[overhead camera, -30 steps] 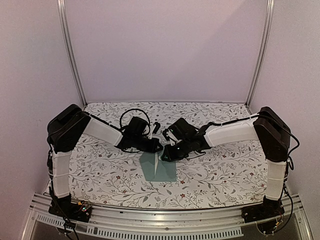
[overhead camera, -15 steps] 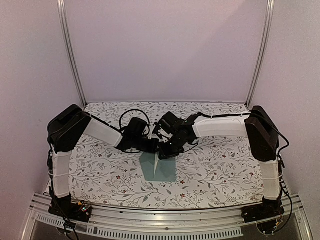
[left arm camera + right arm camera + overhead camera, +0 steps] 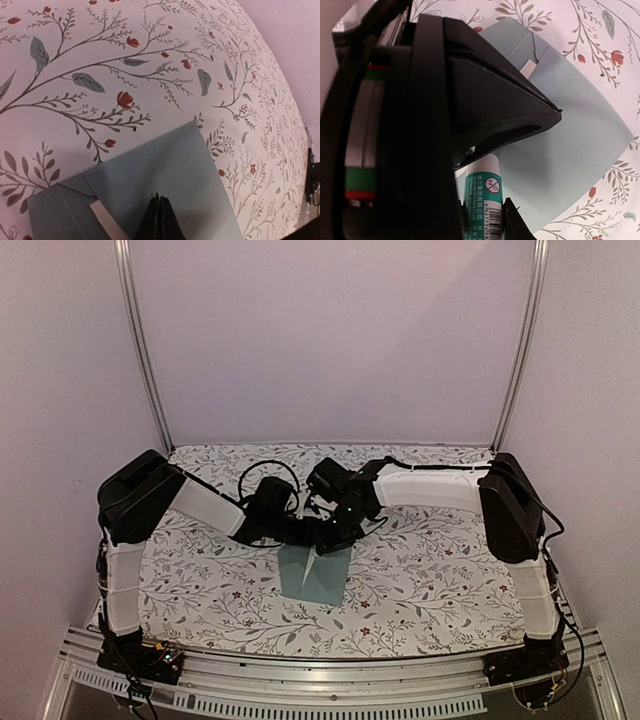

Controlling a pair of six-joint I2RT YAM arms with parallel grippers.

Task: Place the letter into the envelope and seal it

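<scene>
Seemingly we are at sealing: envelope (image 3: 315,575) flat mid-tabletop (image 3: 450,570), letter unseen, likely inside; left end effector (image 3: 160,220) closed tight over it; right end effector (image 3: 486,216) grips a glue stick (image 3: 481,187).

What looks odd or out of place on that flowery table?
Nothing spilled or torn. The teal envelope lies slightly askew to the table edge, and a whitish strip shows at its fold, perhaps its inside peeking out.

You've swung the right arm (image 3: 430,490) leftward; the right gripper (image 3: 328,531), with the glue stick (image 3: 482,200), has turned almost in place at the envelope's (image 3: 325,582) far edge, still crowding the left gripper (image 3: 299,532).
</scene>
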